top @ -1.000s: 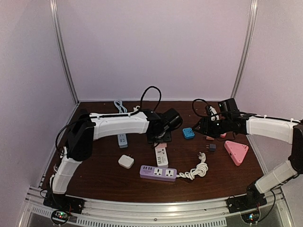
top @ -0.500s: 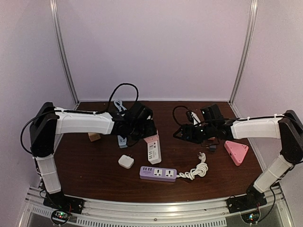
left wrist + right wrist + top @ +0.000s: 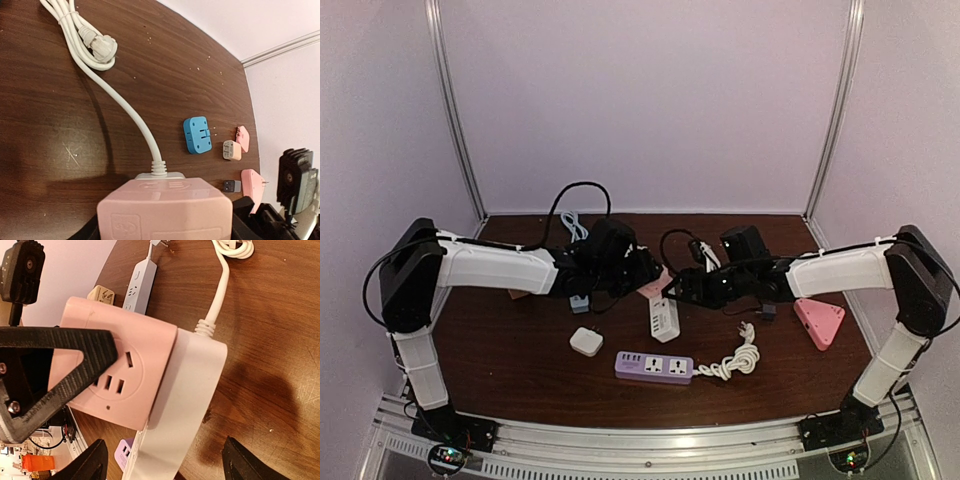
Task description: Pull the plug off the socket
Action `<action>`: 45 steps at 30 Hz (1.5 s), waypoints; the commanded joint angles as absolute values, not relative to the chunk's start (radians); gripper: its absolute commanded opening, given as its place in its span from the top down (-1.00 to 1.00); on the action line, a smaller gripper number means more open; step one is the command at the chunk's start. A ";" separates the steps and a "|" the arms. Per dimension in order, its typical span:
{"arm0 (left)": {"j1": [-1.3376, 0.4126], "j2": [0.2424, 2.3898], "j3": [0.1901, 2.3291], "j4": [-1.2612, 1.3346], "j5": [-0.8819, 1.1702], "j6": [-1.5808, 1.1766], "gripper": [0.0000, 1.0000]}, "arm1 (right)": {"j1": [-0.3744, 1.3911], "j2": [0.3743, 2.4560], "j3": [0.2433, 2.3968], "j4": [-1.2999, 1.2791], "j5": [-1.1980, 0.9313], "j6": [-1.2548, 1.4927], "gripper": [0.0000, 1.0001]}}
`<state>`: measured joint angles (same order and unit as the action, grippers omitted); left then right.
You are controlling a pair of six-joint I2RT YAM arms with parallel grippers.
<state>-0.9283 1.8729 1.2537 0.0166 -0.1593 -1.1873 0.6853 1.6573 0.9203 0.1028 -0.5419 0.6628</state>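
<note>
A pink block plug (image 3: 654, 286) sits plugged into the end of a white socket strip (image 3: 663, 320) that is held tilted above the dark table. My left gripper (image 3: 642, 274) is shut on the pink plug; in the left wrist view the plug (image 3: 165, 210) fills the space between the jaws, with the white strip (image 3: 160, 176) and its cord (image 3: 125, 110) behind it. My right gripper (image 3: 682, 290) is open, its fingers (image 3: 95, 460) standing on either side of the white strip (image 3: 185, 405) below the pink plug (image 3: 135, 375), apart from it.
A purple power strip (image 3: 654, 365), a white square adapter (image 3: 586, 341) and a coiled white cord (image 3: 740, 358) lie in front. A pink triangular socket (image 3: 818, 320) lies to the right. A blue adapter (image 3: 197, 135) and small beige and pink plugs lie beyond.
The left gripper has lifted the pink plug and white strip. The right gripper has moved left and now straddles the white strip.
</note>
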 commanded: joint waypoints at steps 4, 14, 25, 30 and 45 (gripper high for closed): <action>-0.930 1.820 1.259 0.169 -0.129 -1.217 0.22 | 0.725 1.713 0.949 0.132 -0.518 0.695 -0.52; -0.929 1.814 1.244 0.177 -0.132 -1.223 0.22 | 0.743 1.728 0.933 0.122 -0.420 0.766 0.18; -0.929 1.755 1.160 0.256 -0.177 -1.220 0.22 | 0.732 1.752 0.951 0.124 -0.397 0.859 0.82; -0.917 1.739 1.160 0.227 -0.150 -1.220 0.23 | 0.727 1.760 0.964 0.090 -0.363 0.830 0.85; -0.859 1.642 1.124 0.119 -0.044 -1.176 0.24 | 0.709 1.761 0.961 0.103 -0.348 0.806 0.86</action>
